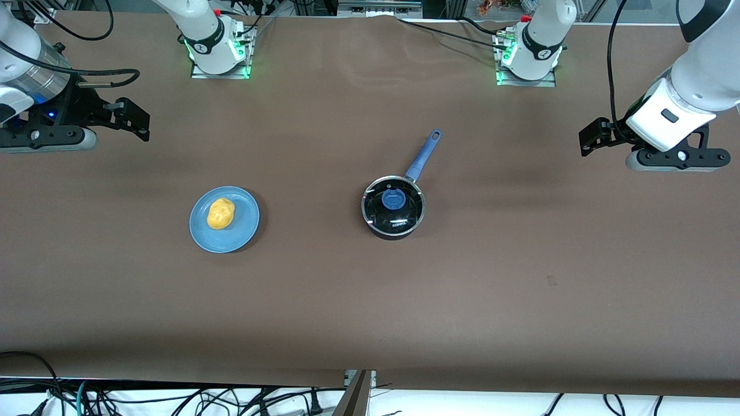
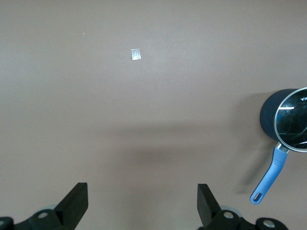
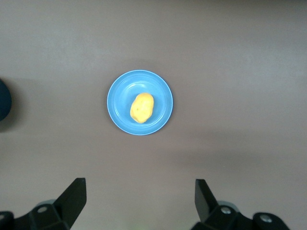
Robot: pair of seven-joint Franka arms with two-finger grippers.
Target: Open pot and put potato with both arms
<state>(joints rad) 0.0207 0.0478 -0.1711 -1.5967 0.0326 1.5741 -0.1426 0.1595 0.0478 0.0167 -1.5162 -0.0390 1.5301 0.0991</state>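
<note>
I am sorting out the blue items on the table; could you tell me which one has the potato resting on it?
The flat blue plate toward the right arm's end holds the potato; the pot's blue-knobbed lid carries nothing.

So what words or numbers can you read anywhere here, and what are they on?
White brand word on the glass lid of the pot: too small to read for sure.
Letters at the lid's edge in the left wrist view: cut off, unreadable.
Round marks on the two arm bases: too small to read.
Potato, plate: no writing.
</note>
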